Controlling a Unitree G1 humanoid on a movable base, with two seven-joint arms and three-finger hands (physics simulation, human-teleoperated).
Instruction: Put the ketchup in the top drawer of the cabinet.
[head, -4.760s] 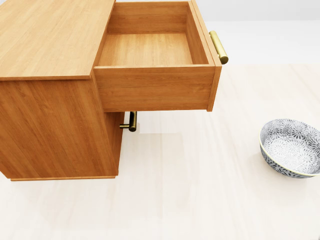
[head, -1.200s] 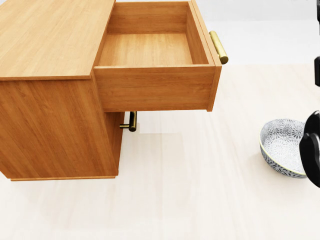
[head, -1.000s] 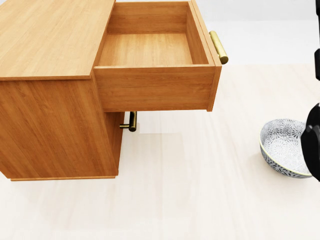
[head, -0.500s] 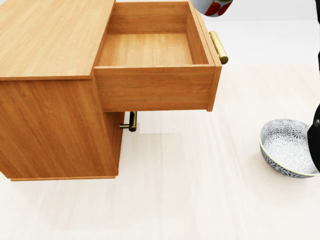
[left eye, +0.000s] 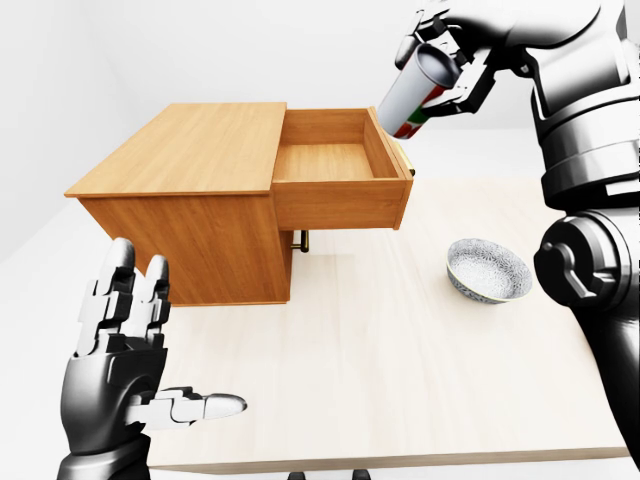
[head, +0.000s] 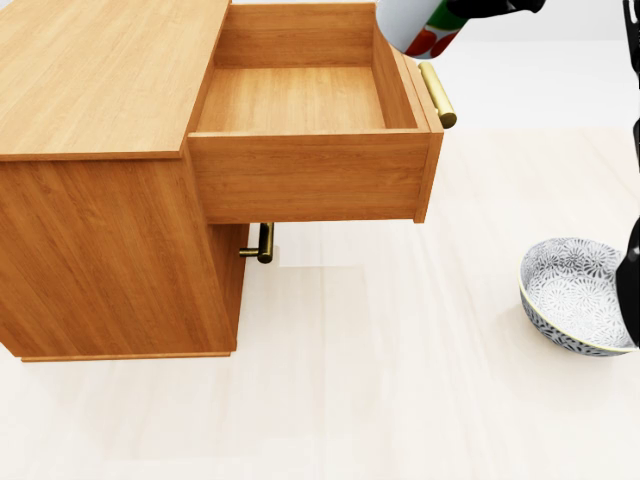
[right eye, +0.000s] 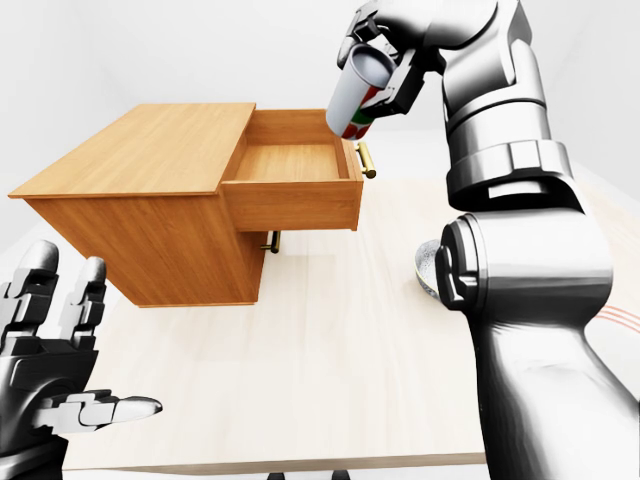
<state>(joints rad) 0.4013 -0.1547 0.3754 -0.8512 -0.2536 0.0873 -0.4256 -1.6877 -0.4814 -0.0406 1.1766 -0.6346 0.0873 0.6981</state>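
Cabinet (left eye: 190, 205): box-shaped, warm wood-grain veneer, flat top, on pale light-wood worktop (left eye: 400, 370). Top drawer (left eye: 335, 165) pulled out to the right, open; interior bare wood, rectangular. Drawer front carries a brass cylindrical bar handle (head: 437, 94); a 2nd brass handle (head: 262, 243) shows below it on the lower drawer.

Ketchup (left eye: 412, 90): cylindrical bottle, white body w/ red and green label, flat base toward camera, tilted. Held in the air above the drawer's right far corner, over the front panel edge, not inside the drawer.

Right hand (left eye: 448, 55): glossy metallic, fingers clamped round the bottle's upper part.

Left hand (left eye: 125, 375): near left, low in left-eye view, fingers spread apart, holding nothing, well apart from cabinet.

Bowl (left eye: 488, 271): round, white w/ dark floral pattern, on worktop right of cabinet, near right arm
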